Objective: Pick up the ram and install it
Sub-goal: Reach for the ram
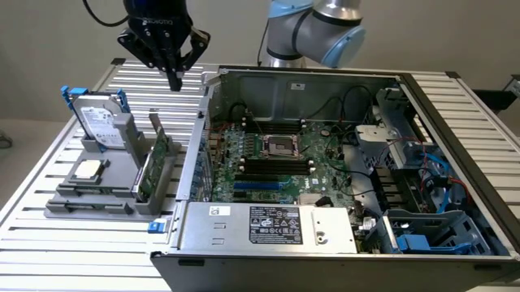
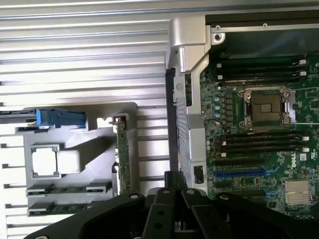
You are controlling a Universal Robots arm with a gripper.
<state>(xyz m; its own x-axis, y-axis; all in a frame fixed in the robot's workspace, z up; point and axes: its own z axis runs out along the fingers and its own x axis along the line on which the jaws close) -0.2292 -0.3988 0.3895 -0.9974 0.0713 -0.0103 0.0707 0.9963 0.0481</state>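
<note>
One gray holder (image 1: 57, 207) at the exterior view's left carries a drive (image 1: 101, 125), a chip (image 1: 87, 170), an upright card (image 1: 154, 167) and, in its near slots, the ram (image 2: 70, 189). The gripper (image 1: 175, 82), fingers pressed together and empty, hangs beyond it, beside the open case (image 1: 284, 91).

Exterior view: the end effector (image 1: 175, 82) body runs off the top edge, and you lose the computer case (image 1: 325, 267) front at the bottom edge. Power supply label (image 1: 276, 222) print is too small to read. Wrist view: the ram (image 2: 67, 188) shows you only a thin edge; chips can't be told. The motherboard (image 2: 259, 149) is cut off at the picture's edge.
</note>
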